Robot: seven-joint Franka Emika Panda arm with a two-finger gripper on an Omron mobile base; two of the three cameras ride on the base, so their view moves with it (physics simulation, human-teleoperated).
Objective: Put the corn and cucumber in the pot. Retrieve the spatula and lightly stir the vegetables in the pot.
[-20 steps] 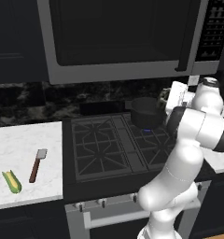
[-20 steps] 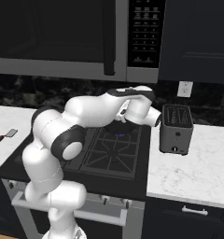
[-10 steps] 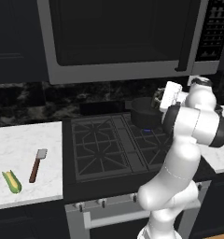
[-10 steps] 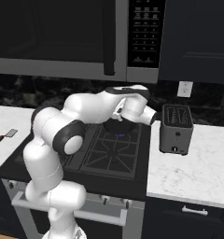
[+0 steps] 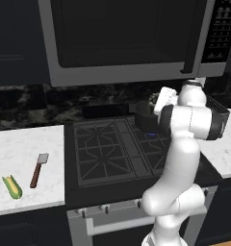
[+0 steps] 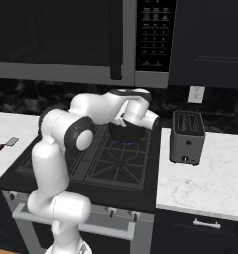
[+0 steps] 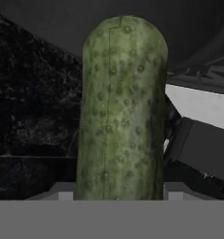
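Hand view has the cucumber [image 7: 121, 109] standing up between the two jaws of the gripper [image 7: 118, 189], its blunt tip pointing away from the hand; the gripper is clamped on it. Beyond it lie dark speckled backsplash and, off to the right, a slice of pale surface [image 7: 198, 105]. Left base view shows the wrist bent over the back of the stove [image 5: 112, 153], with the pot [image 5: 145, 117] just beside the hand and partly hidden behind the forearm. Far to the gripper's left on the white surface [image 5: 21, 158] lie the spatula [image 5: 39, 169] and, just beside it, the corn [image 5: 12, 186], apart from each other. Right base view places the hand right above the pot [image 6: 126, 133], with the toaster [image 6: 187, 137] standing near the gripper's right on the other surface.
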